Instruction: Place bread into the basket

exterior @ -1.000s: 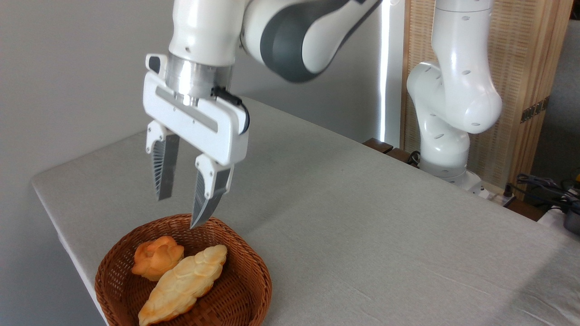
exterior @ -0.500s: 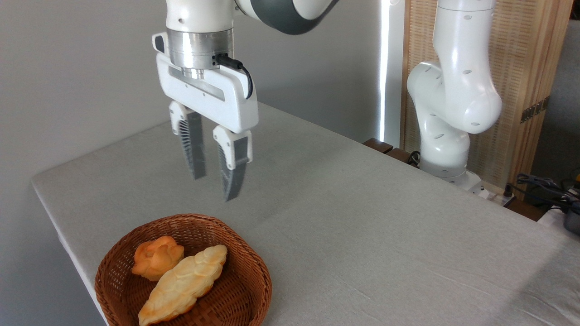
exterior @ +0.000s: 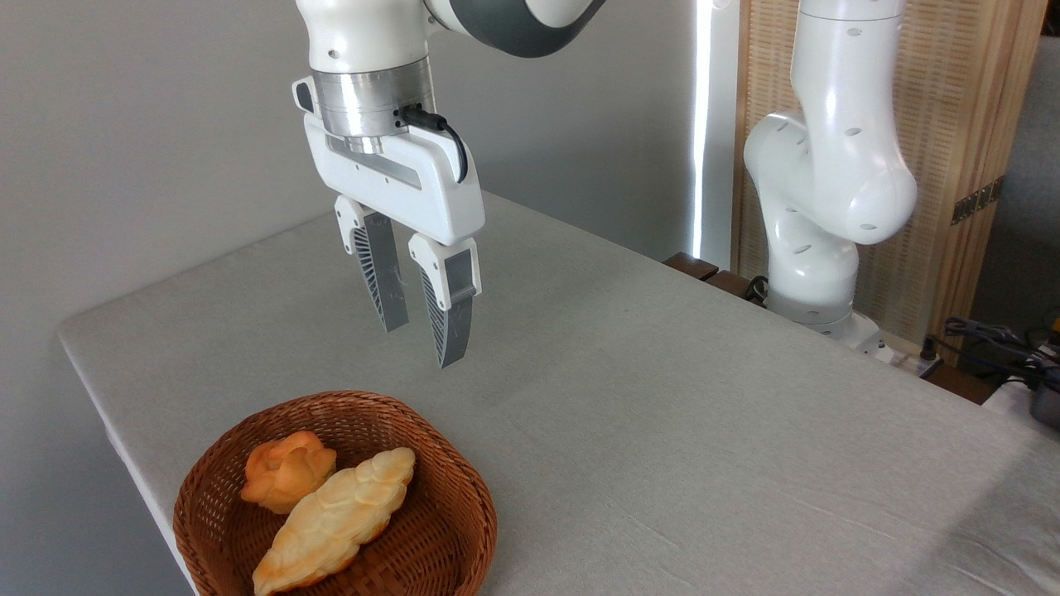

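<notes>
Single fixed view, close, angled down across table [exterior: 662,430] (arm base behind)

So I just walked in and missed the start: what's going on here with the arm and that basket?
The robot arm is putting bread into a basket, and that part looks done. The long braided bread lies inside the wicker basket at the near left corner of the table, next to a small round bun. The gripper holds nothing; it hangs in the air above and behind the basket, its fingers wide open and touching neither bread nor basket.
</notes>
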{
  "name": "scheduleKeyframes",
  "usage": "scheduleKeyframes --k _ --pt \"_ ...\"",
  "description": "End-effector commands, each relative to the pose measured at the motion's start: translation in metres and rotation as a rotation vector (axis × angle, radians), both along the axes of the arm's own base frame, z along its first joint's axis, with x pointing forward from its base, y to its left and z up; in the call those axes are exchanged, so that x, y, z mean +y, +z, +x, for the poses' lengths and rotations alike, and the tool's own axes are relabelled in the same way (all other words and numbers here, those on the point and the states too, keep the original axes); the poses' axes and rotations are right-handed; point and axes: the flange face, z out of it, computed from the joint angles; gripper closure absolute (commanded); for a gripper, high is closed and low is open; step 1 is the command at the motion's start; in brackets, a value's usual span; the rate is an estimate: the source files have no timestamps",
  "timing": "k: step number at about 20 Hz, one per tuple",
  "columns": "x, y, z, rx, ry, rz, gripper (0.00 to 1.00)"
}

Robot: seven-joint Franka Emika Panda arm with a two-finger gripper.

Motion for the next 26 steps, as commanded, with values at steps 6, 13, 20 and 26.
scheduleKeyframes --k 6,13,20,26 --pt "0.0035 0.0017 0.0008 0.014 0.005 0.001 0.00" --pt "0.0022 -0.0015 0.0020 0.020 0.005 0.003 0.00" --pt "0.0071 0.0002 0.0017 0.018 0.019 -0.010 0.00" --pt "0.0094 0.0003 0.0019 0.020 0.033 -0.033 0.00"
